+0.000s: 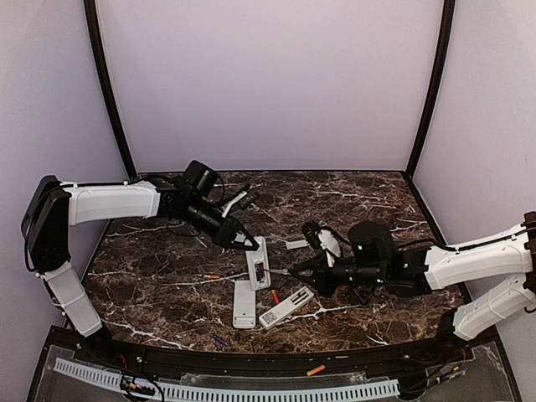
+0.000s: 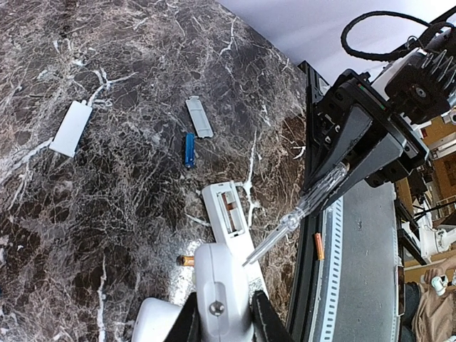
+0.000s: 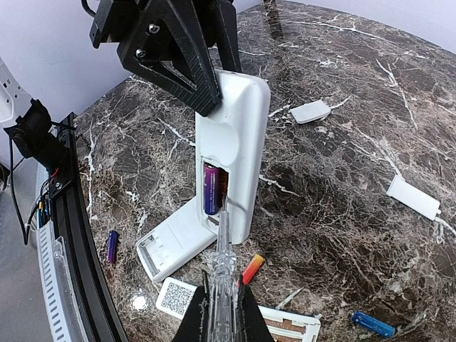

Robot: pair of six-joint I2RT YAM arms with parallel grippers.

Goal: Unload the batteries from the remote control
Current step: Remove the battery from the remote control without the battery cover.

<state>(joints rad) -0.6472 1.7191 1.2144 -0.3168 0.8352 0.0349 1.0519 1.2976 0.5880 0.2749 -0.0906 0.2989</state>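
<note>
In the open bay of a white plastic remote [image 3: 231,135], centre of the right wrist view: a purple battery [image 3: 211,189], a slim glossy cylinder seated lengthwise against the left wall of the bay.

Clamped on that remote's rounded upper end: the left gripper [image 1: 249,243], its black angular fingers [image 3: 178,64] pressed against both sides of the smooth shell.

Pinched tight in the right gripper [image 3: 222,313], lower centre: a clear-handled pick [image 3: 222,274], its thin tip reaching into the bay just beside the lower end of the purple cell.

Loose on the dark, white-veined marble tabletop [image 1: 151,276]:
- an orange-red battery [image 3: 251,268] just right of the pick
- a blue battery [image 3: 370,323] at lower right
- a second purple battery [image 3: 112,246] at lower left, near the black rail [image 3: 78,235]

Just beside the held remote's lower end: a second white remote [image 3: 171,246], lying flat with its rectangular bay bare.

Below that, along the bottom edge: a third remote [image 3: 285,324] with a square QR sticker [image 3: 177,296].

Farther off, upper right and right edge: two flat white rectangular covers [image 3: 311,111] [image 3: 413,197], well apart.
</note>
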